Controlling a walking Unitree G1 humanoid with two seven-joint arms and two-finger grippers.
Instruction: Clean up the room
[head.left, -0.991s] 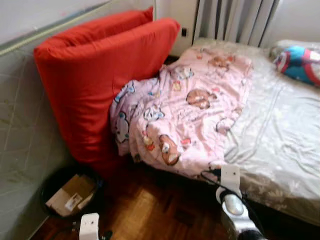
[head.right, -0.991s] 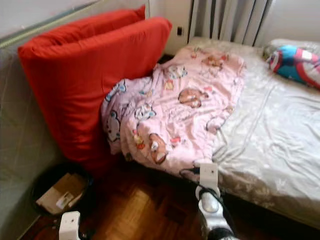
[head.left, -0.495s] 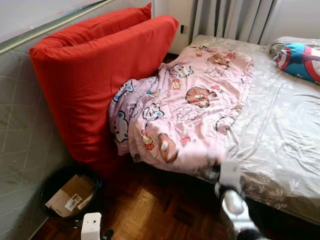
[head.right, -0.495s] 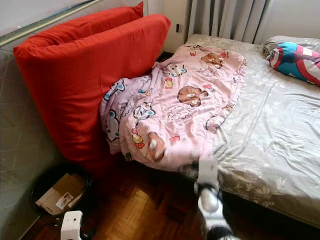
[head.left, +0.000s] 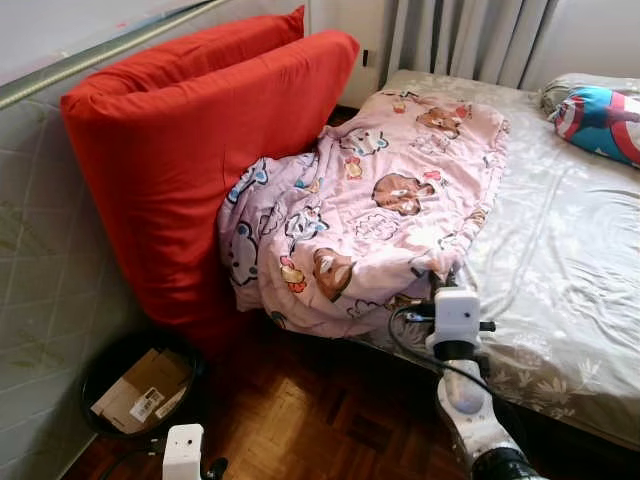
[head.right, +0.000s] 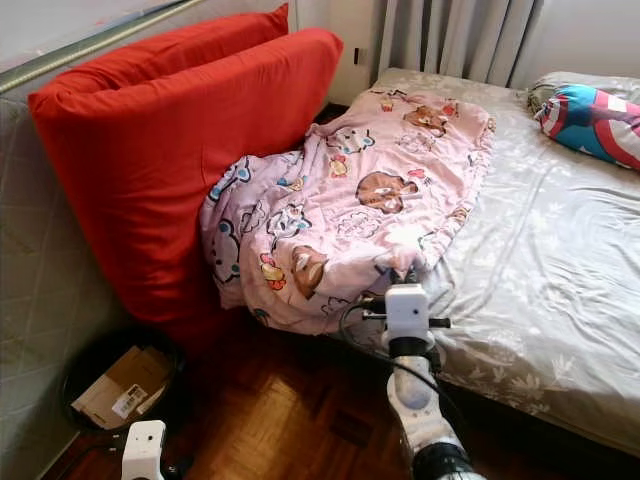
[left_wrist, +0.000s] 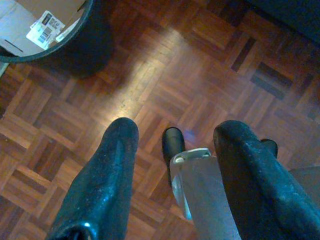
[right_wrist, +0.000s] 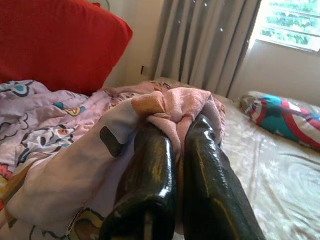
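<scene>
Spread apart over bare parquet floor (left_wrist: 165, 65), the fingers (left_wrist: 107, 170) of the left gripper (left_wrist: 175, 172) hold nothing; that arm hangs low at the robot's side, near a black bin (head.left: 135, 385) that holds flattened cardboard (head.left: 140, 392). Above the bin, a big red cushion (head.left: 190, 150), folded double, stands upright against an upright quilted mattress. Leaning against the cushion and spilling over the bed's near edge is the pink cartoon-print blanket (head.left: 370, 220), rumpled into a heap on the left half of the bed (head.left: 570, 260). To the right of the heap's low corner, the right gripper (right_wrist: 177, 127) reaches in at the mattress edge, its two black fingers pinched tight on a bunched fold of the blanket's hem, the cloth puffing up over the tips. Further right, the grey patterned sheet lies mostly bare, and a blue, red and white pillow (head.left: 600, 120) rests at the far right by the grey curtains (head.left: 470, 40).
</scene>
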